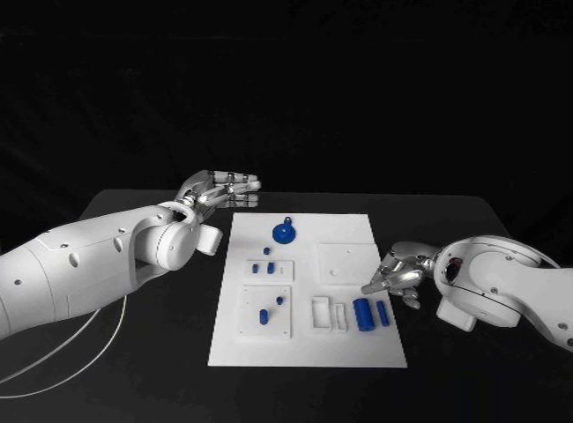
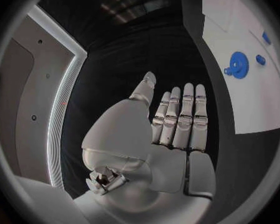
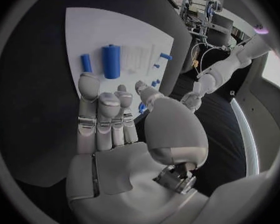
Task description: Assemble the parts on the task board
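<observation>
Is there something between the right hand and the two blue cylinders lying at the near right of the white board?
Nothing visible stands in the way. The right hand hovers open over the task board, just beyond the large blue cylinder and the thinner blue cylinder; only bare board lies between.
</observation>
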Robot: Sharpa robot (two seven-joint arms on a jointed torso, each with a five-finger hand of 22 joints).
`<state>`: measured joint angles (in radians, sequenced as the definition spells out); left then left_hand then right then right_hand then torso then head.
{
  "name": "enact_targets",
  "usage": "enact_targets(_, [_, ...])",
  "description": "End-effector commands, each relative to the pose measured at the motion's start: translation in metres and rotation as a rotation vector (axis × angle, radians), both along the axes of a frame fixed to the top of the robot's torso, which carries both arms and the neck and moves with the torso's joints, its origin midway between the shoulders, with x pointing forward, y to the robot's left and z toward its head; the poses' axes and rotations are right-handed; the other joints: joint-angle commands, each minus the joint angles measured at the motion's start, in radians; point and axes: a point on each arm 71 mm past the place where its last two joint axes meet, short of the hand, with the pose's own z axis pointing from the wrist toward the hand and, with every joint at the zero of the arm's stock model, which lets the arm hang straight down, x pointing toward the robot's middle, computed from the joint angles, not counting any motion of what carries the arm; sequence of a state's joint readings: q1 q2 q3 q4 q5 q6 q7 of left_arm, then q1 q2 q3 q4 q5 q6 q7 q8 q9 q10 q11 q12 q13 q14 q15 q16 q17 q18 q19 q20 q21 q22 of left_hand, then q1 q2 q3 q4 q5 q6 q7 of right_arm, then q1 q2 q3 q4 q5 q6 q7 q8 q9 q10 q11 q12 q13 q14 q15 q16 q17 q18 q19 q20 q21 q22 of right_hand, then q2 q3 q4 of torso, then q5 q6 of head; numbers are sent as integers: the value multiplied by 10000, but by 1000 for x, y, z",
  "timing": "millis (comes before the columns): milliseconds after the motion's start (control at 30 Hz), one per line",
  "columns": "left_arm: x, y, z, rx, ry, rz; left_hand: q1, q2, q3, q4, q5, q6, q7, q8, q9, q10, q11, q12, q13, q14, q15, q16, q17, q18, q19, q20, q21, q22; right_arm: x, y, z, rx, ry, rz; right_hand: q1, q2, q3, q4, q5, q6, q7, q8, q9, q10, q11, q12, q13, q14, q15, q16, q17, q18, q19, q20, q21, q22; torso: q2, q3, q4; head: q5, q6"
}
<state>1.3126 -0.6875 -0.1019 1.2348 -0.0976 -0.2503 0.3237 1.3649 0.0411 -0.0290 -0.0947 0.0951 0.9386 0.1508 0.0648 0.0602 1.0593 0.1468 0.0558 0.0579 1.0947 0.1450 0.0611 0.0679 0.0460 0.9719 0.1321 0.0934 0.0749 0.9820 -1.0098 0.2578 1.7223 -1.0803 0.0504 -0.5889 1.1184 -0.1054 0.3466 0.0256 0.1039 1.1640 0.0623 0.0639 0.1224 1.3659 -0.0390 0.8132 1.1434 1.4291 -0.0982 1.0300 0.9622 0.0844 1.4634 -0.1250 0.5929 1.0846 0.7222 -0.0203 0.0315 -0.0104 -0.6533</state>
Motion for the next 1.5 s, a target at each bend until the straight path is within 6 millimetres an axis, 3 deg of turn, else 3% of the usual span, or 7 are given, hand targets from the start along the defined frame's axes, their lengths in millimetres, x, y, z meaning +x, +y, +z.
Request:
enact_targets(33, [-2, -3, 1, -210, -268, -381, -78, -76, -33, -10, -60, -86, 5, -34, -9, -42, -33, 34, 12, 44, -27, 2, 7, 33, -38, -3, -41, -1, -7, -5, -9, -906, 1337, 73, -197, -62, -14, 195, -80, 20, -64, -3, 23, 102, -8, 100, 135, 118, 6, 71, 153, -36, 372, 52, 108, 112, -44, -17, -13, -50, -74])
enact_targets(167, [-2, -1, 0, -78, -256, -437, -136, -119, -69, 61, -81, -63, -21, -29, -6, 129, -87, 39, 13, 380, -129, 31, 32, 4, 54, -80, 2, 26, -10, -7, -13, -1069, 1575, 24, -375, -240, -94, 553, -90, 128, -86, -4, 34, 218, -18, 219, 411, 178, 7, 212, 516, -62, 403, 52, 435, 451, -57, -33, -17, -75, -113])
enact_targets(233, [-2, 0, -1, -12, -249, -441, -184, -126, -91, 94, -58, 90, -38, -20, 3, 543, -177, 40, 14, 1078, -376, 222, 168, 36, 472, -287, 250, 130, -11, -7, -14, -1129, 1636, 9, -459, -309, -109, 713, -182, 117, -80, -3, 29, 244, -16, 248, 476, 190, 9, 252, 603, -57, 411, 53, 490, 527, -64, -40, -23, -78, -124])
enact_targets(267, [-2, 0, -1, 14, -244, -445, -192, -134, -96, 106, -59, 151, -43, -28, 4, 563, -185, 39, 15, 1185, -398, 38, 177, -109, 498, -391, 297, 135, -12, -7, -15, -1171, 1646, -3, -503, -339, -120, 783, -235, 101, -73, -4, 25, 252, -8, 255, 500, 193, 11, 260, 631, -56, 414, 54, 517, 562, -59, -44, -21, -79, -135])
enact_targets(633, [-3, -1, -2, 30, -210, -571, -280, -174, -112, 189, -69, 206, -55, -18, 9, 537, -169, 37, 15, 848, -298, 43, 120, -66, 412, -312, 324, 102, -10, -2, -18, -1604, 1377, -7, -571, -553, -94, 1229, -440, -155, 4, 1, -179, 287, 37, 222, 652, 219, 28, 236, 788, -8, 431, 74, 466, 754, -46, -37, -7, -160, -128])
enact_targets(933, [-2, 0, -3, 41, -105, -605, -324, -247, -106, 282, -84, -345, 66, -40, -13, 424, -92, 40, 17, 812, -270, 43, 126, -42, 378, -280, 341, 84, -10, 5, -30, -1709, 1747, 150, -704, -682, -18, 1381, -529, -461, 95, -5, -502, 253, 87, 120, 663, 214, 49, 129, 763, 25, 433, 94, 305, 806, -52, -41, -6, -39, -136])
enact_targets(1500, [-2, 1, -4, 53, -50, -631, -327, -334, -46, 396, -104, -325, 70, -39, -13, 354, -68, 40, 17, 733, -238, 41, 123, -19, 327, -243, 354, 59, -9, 21, -49, -1860, 2117, 450, -847, -846, -129, 1562, -556, -485, 88, 2, -509, 284, 77, 158, 760, 233, 28, 147, 894, -15, 468, 58, 308, 918, -48, -37, -4, -17, -193])
